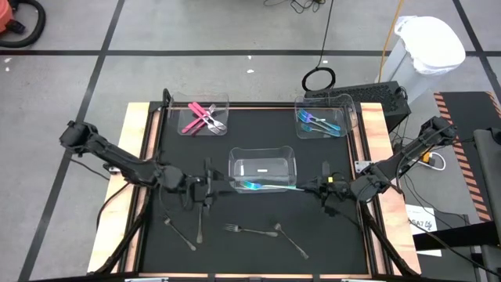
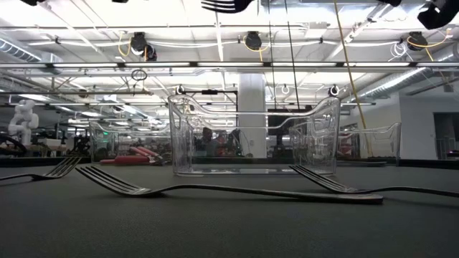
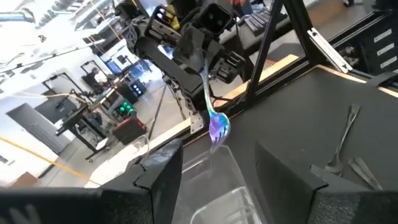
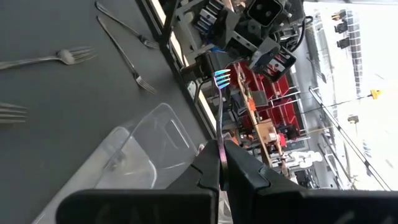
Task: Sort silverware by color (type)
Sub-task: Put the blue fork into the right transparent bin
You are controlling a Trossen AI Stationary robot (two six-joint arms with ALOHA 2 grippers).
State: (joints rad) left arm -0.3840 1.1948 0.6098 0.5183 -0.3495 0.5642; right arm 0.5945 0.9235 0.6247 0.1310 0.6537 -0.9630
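Right gripper (image 4: 221, 163) clenched on iridescent fork (image 1: 270, 186) over the middle bin (image 1: 262, 155); left gripper (image 3: 221, 186) released, facing it. Probably a handoff; next: left closes on the fork.

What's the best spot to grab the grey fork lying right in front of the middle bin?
Probably mid-handle, from straight above, with the fingers closing across it. The fork lies flat on the mat, tines toward the left arm's side. Its handle is thin and straight, and the handle's end nearly meets another utensil.
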